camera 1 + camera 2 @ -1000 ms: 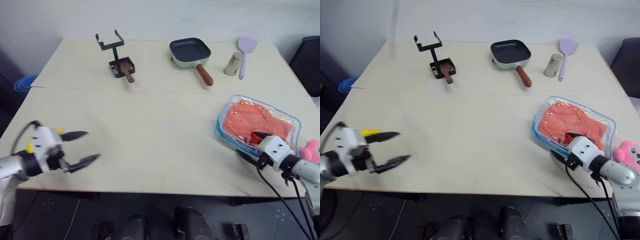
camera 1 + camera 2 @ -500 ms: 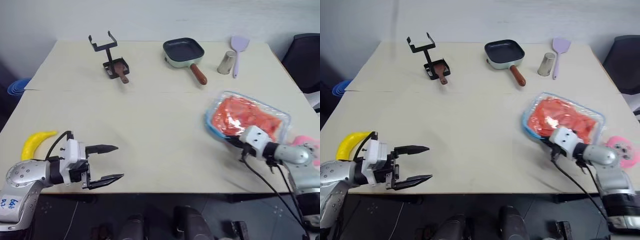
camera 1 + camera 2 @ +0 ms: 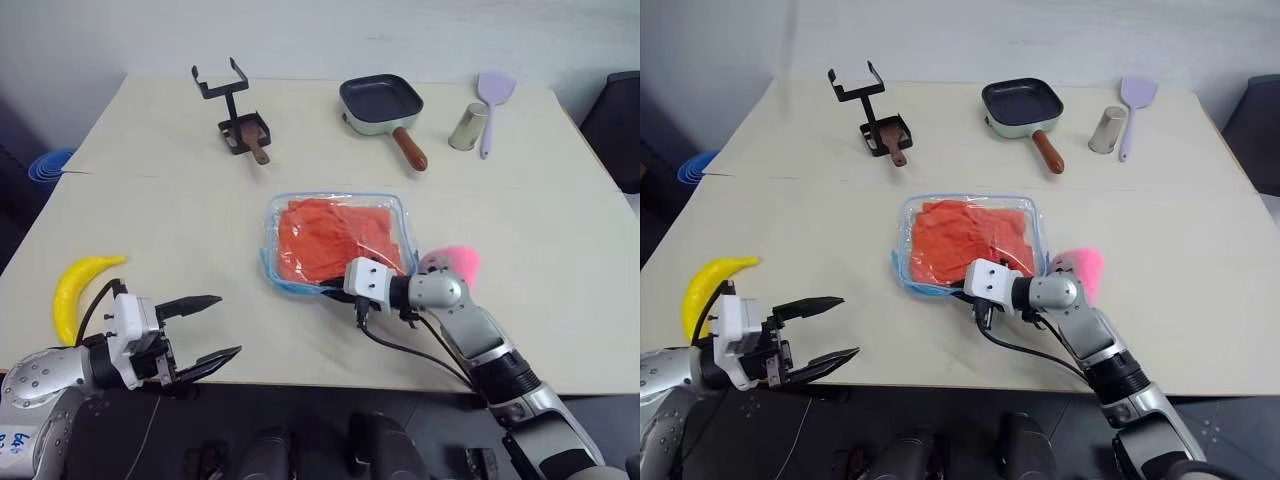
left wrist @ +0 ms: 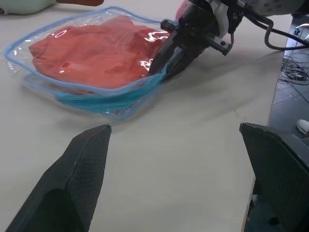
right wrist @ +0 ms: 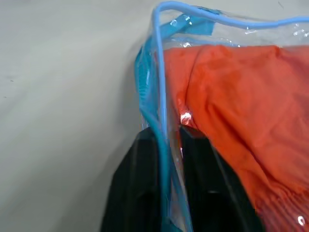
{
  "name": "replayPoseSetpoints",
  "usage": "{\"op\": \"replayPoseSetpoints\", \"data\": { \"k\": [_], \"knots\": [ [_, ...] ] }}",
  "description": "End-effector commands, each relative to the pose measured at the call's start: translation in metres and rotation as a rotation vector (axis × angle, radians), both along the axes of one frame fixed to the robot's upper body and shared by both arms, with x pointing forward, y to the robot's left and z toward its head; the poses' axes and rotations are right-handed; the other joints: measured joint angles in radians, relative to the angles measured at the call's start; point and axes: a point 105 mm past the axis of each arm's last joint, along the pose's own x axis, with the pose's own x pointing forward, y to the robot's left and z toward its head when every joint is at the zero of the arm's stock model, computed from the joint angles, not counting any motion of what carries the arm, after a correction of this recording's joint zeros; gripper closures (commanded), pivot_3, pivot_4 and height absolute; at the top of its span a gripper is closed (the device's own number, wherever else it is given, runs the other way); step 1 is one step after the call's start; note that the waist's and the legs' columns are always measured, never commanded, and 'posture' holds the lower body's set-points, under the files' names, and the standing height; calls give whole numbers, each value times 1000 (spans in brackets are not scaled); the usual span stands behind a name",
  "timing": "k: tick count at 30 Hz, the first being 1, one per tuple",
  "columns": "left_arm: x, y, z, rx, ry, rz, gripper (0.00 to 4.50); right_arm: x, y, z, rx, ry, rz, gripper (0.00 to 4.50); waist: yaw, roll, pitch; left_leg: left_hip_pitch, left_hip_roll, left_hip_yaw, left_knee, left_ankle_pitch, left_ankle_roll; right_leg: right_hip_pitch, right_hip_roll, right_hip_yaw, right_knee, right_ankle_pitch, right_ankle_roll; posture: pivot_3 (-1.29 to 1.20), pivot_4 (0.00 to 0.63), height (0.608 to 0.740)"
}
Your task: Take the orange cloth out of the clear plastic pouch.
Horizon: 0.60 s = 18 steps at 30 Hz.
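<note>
A: Right pincer?
B: Pinching the blue-trimmed edge of the clear plastic pouch, one black finger on either side of the film. Orange cloth inside the pouch, flat and wrinkled, just past the fingertips.

A: Left pincer?
B: Spread wide, holding nothing, hovering at the near left edge of the worktop, well apart from the pouch.

A: Around the pouch?
B: Lying mid-worktop, slightly toward the near side. Fluffy pink toy just beside its right edge, behind the right wrist. Banana near the left front corner, close to the left pincer.

A: Far side?
B: Black wire stand with a brown-handled piece at its base, left of centre. Square frying pan with a brown handle, then a metal cup and a lilac spatula touching or nearly so. All well apart from the pouch.

A: Surface and room?
B: Pale beige top with a seam across the left part; plain light wall behind. Blue round thing off the left edge, dark chair off the right. Broad bare stretches left of the pouch and across the right half.
</note>
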Motion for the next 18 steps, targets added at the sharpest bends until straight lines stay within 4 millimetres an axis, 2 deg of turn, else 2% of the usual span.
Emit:
{"op": "replayPoseSetpoints", "data": {
  "k": [1, 2, 4, 5, 6, 7, 10, 13, 15, 18],
  "knots": [
    [0, 2, 5, 10, -36, 10, 0, -11, -7, 36, 142, -41, 48, 2480, 0, 0, 0, 0, 0, 0, 0, 0, 0, 0, 0, 0, 0, 0, 0, 0, 150, 740],
    [0, 2, 5, 10, -33, 10, 0, -13, -7, 45, 194, -41, 49, 2116, -2, 0, 0, 0, 0, 0, 0, 0, 0, 0, 0, -1, 0, 0, 0, 0, 150, 740],
    [-1, 2, 2, 11, -20, 1, 0, -24, -19, 73, 340, -46, 68, 1449, -5, 0, 0, 0, 0, 0, 0, 0, 0, 0, 0, -1, 0, 0, 0, 0, 150, 740],
    [0, 1, 1, 12, -16, -3, 0, -28, -29, 84, 391, -54, 71, 1143, -5, 1, 0, 0, 1, -1, 0, 0, 0, 0, 0, -1, 0, 0, 0, 0, 150, 740],
    [-1, 1, 0, 12, -8, -10, 0, -30, -46, 86, 394, -20, 53, 835, -5, 1, 0, 0, 1, -1, -1, 0, 0, 0, 0, -1, 0, 0, 0, 0, 150, 740],
    [-1, 0, 0, 11, -3, -15, 0, -32, -57, 85, 387, 8, 37, 835, -5, 1, 1, 0, 1, -1, -1, 0, 0, 0, 0, -1, 0, 0, 0, 0, 150, 740],
    [-2, -2, -1, 6, 30, -40, 0, -22, -126, 71, 165, 60, -148, 835, 10, 1, 1, 0, 0, -1, 0, -1, 2, 2, 0, -2, -2, 0, 0, 0, 150, 740],
    [-1, -9, 2, -1, 39, -88, 0, -19, -183, 70, 20, 155, -299, 835, 15, 3, 2, 0, 0, -1, 0, -2, 3, 3, -1, -1, -4, 0, 0, 0, 150, 740],
    [1, -19, 6, -14, 22, -134, 0, -20, -210, 69, -40, 225, -371, 835, 15, 4, 2, 0, 0, 0, 0, -1, 3, 2, -1, -1, -4, 0, 0, 0, 150, 740],
    [4, -34, 11, -45, -19, -189, 0, -27, -227, 55, -124, 332, -389, 835, 13, 4, 2, 1, 0, 0, 0, -1, 2, 2, -1, -2, -3, 0, 0, 0, 150, 740]
  ]
}}
